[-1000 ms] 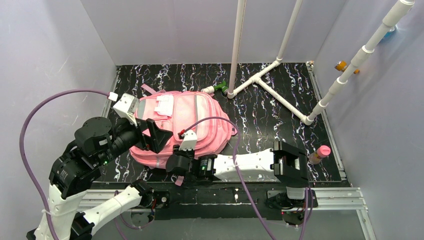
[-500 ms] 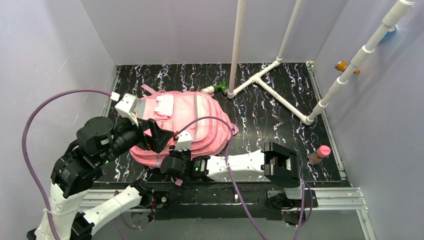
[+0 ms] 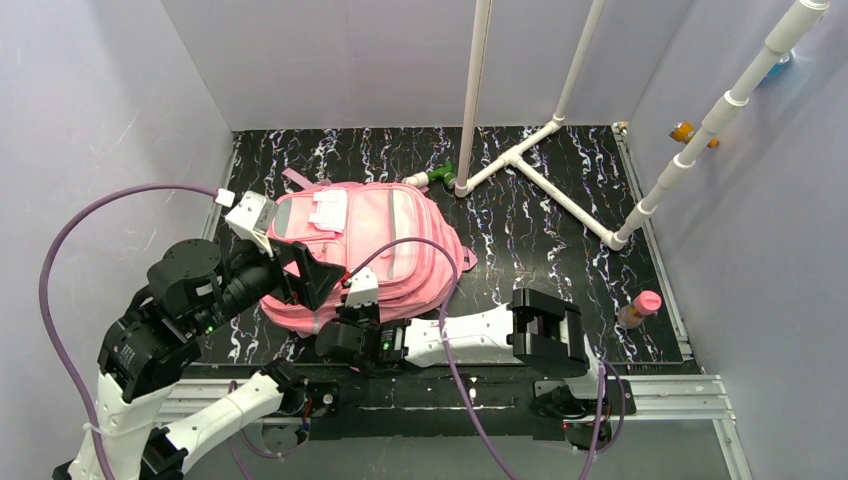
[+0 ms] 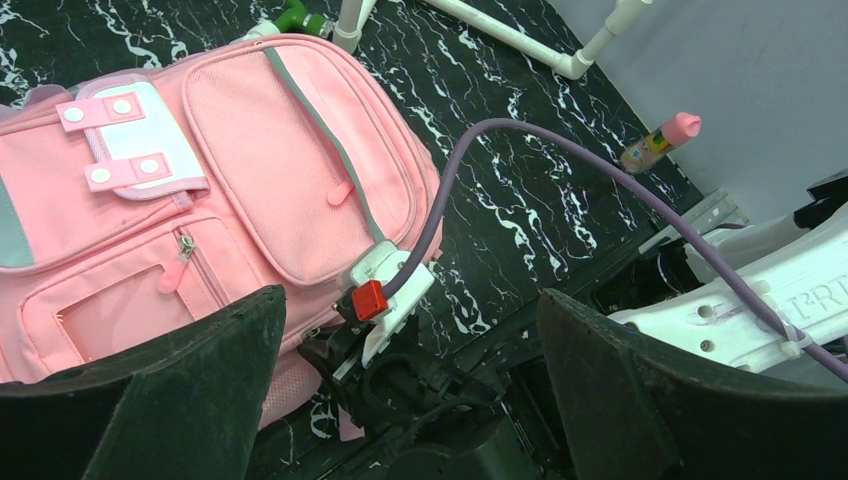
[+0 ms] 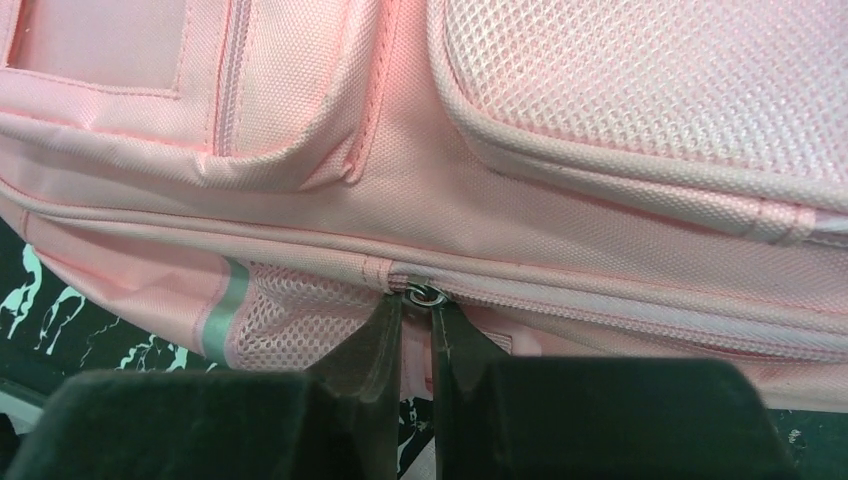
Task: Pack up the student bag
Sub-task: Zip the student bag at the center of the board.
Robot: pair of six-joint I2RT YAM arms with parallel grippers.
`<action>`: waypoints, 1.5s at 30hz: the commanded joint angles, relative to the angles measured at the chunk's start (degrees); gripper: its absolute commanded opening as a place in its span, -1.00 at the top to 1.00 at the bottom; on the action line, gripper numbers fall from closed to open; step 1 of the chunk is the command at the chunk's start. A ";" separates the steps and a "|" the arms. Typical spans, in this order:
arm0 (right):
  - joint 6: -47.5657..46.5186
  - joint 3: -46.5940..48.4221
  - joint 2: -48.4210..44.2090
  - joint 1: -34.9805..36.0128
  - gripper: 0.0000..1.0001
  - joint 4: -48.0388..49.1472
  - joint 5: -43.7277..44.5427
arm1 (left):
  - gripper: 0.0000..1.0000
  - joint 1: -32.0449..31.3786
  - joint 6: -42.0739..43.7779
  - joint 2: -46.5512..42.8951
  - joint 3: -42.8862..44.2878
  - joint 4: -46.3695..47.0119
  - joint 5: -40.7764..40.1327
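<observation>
On the black marbled table (image 3: 520, 250), a white pipe frame (image 3: 530, 165) stands at one o'clock. A green-and-white item (image 3: 440, 178) lies just beside its foot at twelve. A pink-capped bottle (image 3: 640, 308) stands at four.

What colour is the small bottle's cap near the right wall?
Pink; the cap shows best in the left wrist view.

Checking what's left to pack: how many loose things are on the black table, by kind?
pink backpack: 1
green-and-white item by the pipe foot: 1
pink-capped tube at the right edge: 1
Total: 3
</observation>
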 commanded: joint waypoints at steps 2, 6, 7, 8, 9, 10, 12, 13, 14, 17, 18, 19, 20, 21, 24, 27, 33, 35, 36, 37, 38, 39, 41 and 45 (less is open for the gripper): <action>-3.74 2.45 -0.44 -0.58 0.86 2.59 5.92 | -0.92 0.25 0.58 -0.50 -1.29 0.09 0.52; -7.23 1.10 -4.12 -0.58 0.97 2.16 3.17 | -0.92 0.27 0.57 -0.51 -3.52 0.09 -1.61; -8.18 0.04 -5.45 -0.58 0.97 2.67 2.15 | -0.92 0.31 -0.03 -0.55 -4.23 -0.19 -3.69; -9.55 -1.20 -6.94 -0.54 0.97 4.01 0.37 | -0.91 0.26 -1.21 -0.70 -5.28 -0.44 -6.25; -11.38 -2.65 -8.07 -0.57 0.97 5.60 -1.50 | -0.91 0.29 -2.62 -0.93 -6.36 -0.56 -9.40; -12.91 -3.55 -9.09 -0.58 0.97 5.94 -2.83 | -0.91 0.33 -4.22 -1.20 -7.87 -0.46 -11.94; -14.79 -4.94 -10.73 -0.58 0.97 5.76 -5.76 | -0.91 0.32 -6.50 -1.49 -11.13 0.56 -14.79; -15.55 -5.87 -11.66 -0.58 0.97 6.34 -6.92 | -0.91 0.33 -7.55 -1.32 -12.71 0.94 -15.61; -15.36 -6.90 -12.48 -0.62 0.97 6.35 -7.61 | -0.91 0.28 -8.47 -0.93 -13.96 1.25 -16.13; -13.95 -10.19 -15.05 -1.29 0.97 6.35 -9.02 | -0.90 0.31 -10.73 1.21 -16.53 1.51 -17.73; -13.37 -11.42 -15.90 -1.63 0.97 6.70 -9.23 | -0.90 0.33 -11.37 1.66 -17.56 2.05 -18.63; -13.15 -12.79 -16.70 -2.08 0.97 7.51 -10.66 | -0.90 0.32 -11.98 1.89 -19.65 3.02 -19.71; -13.00 -14.00 -17.54 -2.48 0.97 8.62 -11.39 | -0.86 0.28 -12.84 2.01 -20.71 3.87 -21.12; -12.92 -15.08 -18.34 -2.85 0.97 9.74 -12.35 | -0.81 0.25 -13.74 2.12 -22.89 4.54 -22.64; -13.68 -15.71 -19.89 -3.39 0.97 9.95 -14.63 | -0.65 0.49 -17.47 2.30 -27.17 5.89 -25.94; -14.68 -16.63 -21.70 -3.39 0.97 9.95 -15.41 | -0.44 0.87 -21.30 1.16 -31.30 7.72 -27.86; -15.75 -18.45 -23.65 -6.32 0.97 8.40 -21.22 | -0.06 1.46 -22.80 -0.03 -37.39 10.14 -29.32; -16.77 -17.18 -23.16 -7.73 0.97 4.22 -24.94 | -0.01 1.56 -23.71 1.34 -38.28 9.46 -29.02; -18.07 -16.56 -23.02 -7.98 0.97 2.75 -26.36 | 0.00 1.56 -24.75 2.10 -38.86 9.10 -28.83; -19.42 -15.61 -22.89 -8.00 0.97 0.39 -27.40 | 0.01 1.56 -26.17 2.85 -39.75 9.05 -28.90; -20.63 -14.34 -22.55 -8.04 0.97 -2.30 -27.97 | 0.00 1.62 -27.54 3.59 -40.70 9.05 -29.24; -21.90 -13.04 -21.92 -8.20 0.97 -5.00 -29.05 | 0.04 1.61 -28.70 4.21 -41.74 9.24 -29.90; -23.74 -8.58 -19.58 -8.65 0.97 -13.76 -30.09 | 0.10 1.92 -30.84 5.39 -43.65 9.50 -31.69; -29.18 -1.08 -15.75 -8.74 0.97 -27.34 -29.62 | 0.23 5.08 -31.93 7.31 -45.91 11.09 -31.05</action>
